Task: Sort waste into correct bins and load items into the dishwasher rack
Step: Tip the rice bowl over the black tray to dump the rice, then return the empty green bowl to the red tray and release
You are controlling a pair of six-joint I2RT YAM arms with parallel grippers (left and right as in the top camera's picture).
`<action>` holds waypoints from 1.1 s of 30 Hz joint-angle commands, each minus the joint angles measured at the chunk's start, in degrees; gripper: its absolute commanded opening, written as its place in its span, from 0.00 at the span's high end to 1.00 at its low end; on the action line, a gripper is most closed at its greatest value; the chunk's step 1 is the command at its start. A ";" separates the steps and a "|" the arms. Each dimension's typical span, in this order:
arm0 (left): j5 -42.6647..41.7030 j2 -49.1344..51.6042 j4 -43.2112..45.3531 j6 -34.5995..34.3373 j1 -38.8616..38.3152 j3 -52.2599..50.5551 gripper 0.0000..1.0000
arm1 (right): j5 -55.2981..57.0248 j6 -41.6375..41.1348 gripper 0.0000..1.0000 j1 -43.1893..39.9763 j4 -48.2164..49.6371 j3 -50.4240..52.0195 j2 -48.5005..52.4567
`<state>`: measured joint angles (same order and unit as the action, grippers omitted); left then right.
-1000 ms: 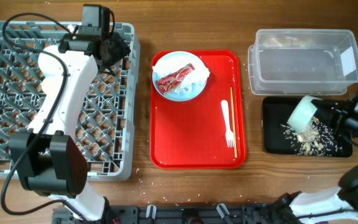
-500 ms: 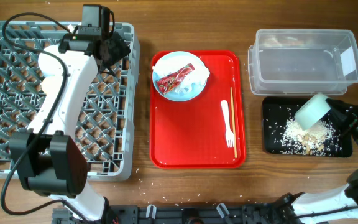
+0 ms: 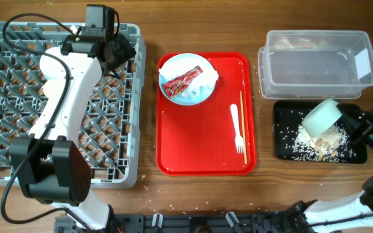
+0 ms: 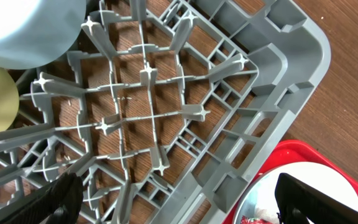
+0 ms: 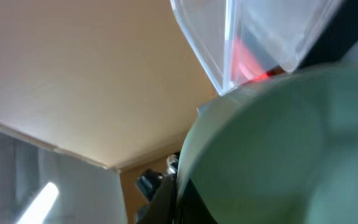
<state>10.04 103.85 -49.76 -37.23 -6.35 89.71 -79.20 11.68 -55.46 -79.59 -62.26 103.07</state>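
Bowl: one mint-green bowl, tipped on its side above the black tray, mouth turned down toward the tray floor.
Handling: looks light, rigid and smooth-walled, so probably slick. The rim is the natural place to take it. Pinched by one wall only, it could swing or slip if turned fast.
Right gripper: jaws clamped on the bowl's wall at the side away from the red tray; the right wrist view is almost filled by the bowl's pale green curve.
Food scraps: many loose rice-like grains, too many to count, lying in the black tray below the bowl; a few specks sit on the table.
Bins: two, the black tray and the clear tub just behind it.
Red tray: one, between bins and rack.
Plate: one, pale blue, on the red tray's far corner; likely harder to take flat, best by its edge.
Wrapper: one, thin and crinkly, on the plate.
Napkin: one, soft, crumpled, on the plate beside the wrapper.
Fork: one, white.
Chopstick: one, thin, just beside the fork.
Dishwasher rack: one.
Left gripper: jaws wide apart, holding nothing, over the rack's corner nearest the red tray.
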 commanded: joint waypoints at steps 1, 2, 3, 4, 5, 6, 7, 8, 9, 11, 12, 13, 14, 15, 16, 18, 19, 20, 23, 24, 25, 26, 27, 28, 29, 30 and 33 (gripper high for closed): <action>0.94 0.04 0.07 -0.57 0.11 0.20 0.00 | -3.45 14.58 0.96 -0.11 -5.29 0.02 -0.68; 0.94 0.04 0.07 -0.57 0.09 0.20 0.00 | -5.62 15.85 0.96 -0.11 -1.07 0.00 -0.83; 0.94 0.04 0.07 -0.57 0.09 0.20 0.00 | 0.11 6.34 0.96 0.04 -1.44 0.00 -0.87; 0.94 0.04 0.07 -0.57 0.11 0.20 0.00 | 1.18 9.68 0.96 0.26 -5.27 0.00 -1.46; 0.94 0.04 0.07 -0.57 0.11 0.20 0.00 | -2.21 16.52 0.96 0.31 -5.09 0.00 -2.32; 0.94 0.04 0.07 -0.57 0.09 0.20 0.00 | -1.64 15.39 0.96 0.31 -4.02 0.00 -2.75; 0.94 0.04 0.07 -0.57 0.11 0.20 0.00 | 0.76 13.99 0.96 0.31 -5.84 0.00 -3.17; 0.94 0.04 0.07 -0.57 0.11 0.20 0.00 | -0.28 16.04 0.96 0.31 -3.85 0.00 -3.91; 0.94 0.04 0.07 -0.57 0.11 0.20 0.00 | -0.76 12.87 0.96 0.31 1.64 0.00 -4.09; 0.94 0.04 0.07 -0.57 0.09 0.20 0.00 | 1.70 9.94 0.96 0.37 -1.22 0.00 -4.74; 0.94 0.04 0.07 -0.59 0.11 0.20 0.00 | -0.68 14.19 0.96 0.37 -0.39 0.00 -5.14; 0.94 0.04 0.07 -0.57 0.11 0.20 0.00 | 1.33 8.52 0.96 0.37 1.07 0.00 -5.22; 0.94 0.04 0.07 -0.57 0.11 0.20 0.00 | 4.68 8.13 0.96 0.72 -5.22 0.00 -5.55; 0.94 0.04 0.07 -0.57 0.11 0.20 0.00 | 0.57 24.94 0.96 1.95 -12.74 0.07 -7.41; 0.94 0.04 0.07 -0.57 0.09 0.20 0.00 | 0.37 27.45 0.96 3.30 -12.26 0.04 -10.25; 0.94 0.04 0.07 -0.57 0.09 0.20 0.00 | 0.20 25.22 0.96 6.23 -12.74 -0.09 -16.31; 0.94 0.04 0.07 -0.57 0.11 0.20 0.00 | -0.90 25.18 0.96 7.82 -12.72 -0.31 -19.65; 0.94 0.04 0.07 -0.57 0.09 0.20 0.00 | -1.88 22.99 0.95 10.51 -10.95 -1.01 -24.72; 0.94 0.04 0.07 -0.57 0.11 0.20 0.00 | 16.00 -12.37 0.96 18.23 10.73 -1.88 -37.29; 0.94 0.04 0.07 -0.57 0.11 0.20 0.00 | 28.22 -21.94 0.96 21.64 15.67 -1.88 -40.85; 0.94 0.04 0.07 -0.57 0.09 0.20 0.00 | 38.58 -27.78 0.96 26.23 18.64 -1.88 -44.30; 0.94 0.04 0.07 -0.57 0.11 0.20 0.00 | 44.65 -32.02 0.96 32.79 21.05 -1.88 -47.89; 0.94 0.04 0.07 -0.57 0.09 0.20 0.00 | 48.87 -37.11 0.96 41.18 24.13 -1.88 -50.64; 0.94 0.04 0.07 -0.57 0.11 0.20 0.00 | 52.46 -40.92 0.96 49.77 27.21 -1.86 -51.65; 0.94 0.04 0.07 -0.57 0.11 0.20 0.00 | 56.41 -43.65 0.96 57.81 29.18 -1.86 -51.23; 0.94 0.04 0.07 -0.59 0.09 0.20 0.00 | 61.90 -46.03 0.95 66.31 30.23 -1.86 -49.24; 0.94 0.04 0.07 -0.57 0.11 0.20 0.00 | 75.60 -49.16 0.96 88.54 34.86 -1.86 -37.03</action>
<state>10.07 103.85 -49.69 -37.23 -6.35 89.73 -19.42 -31.31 19.40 -47.92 -63.68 56.55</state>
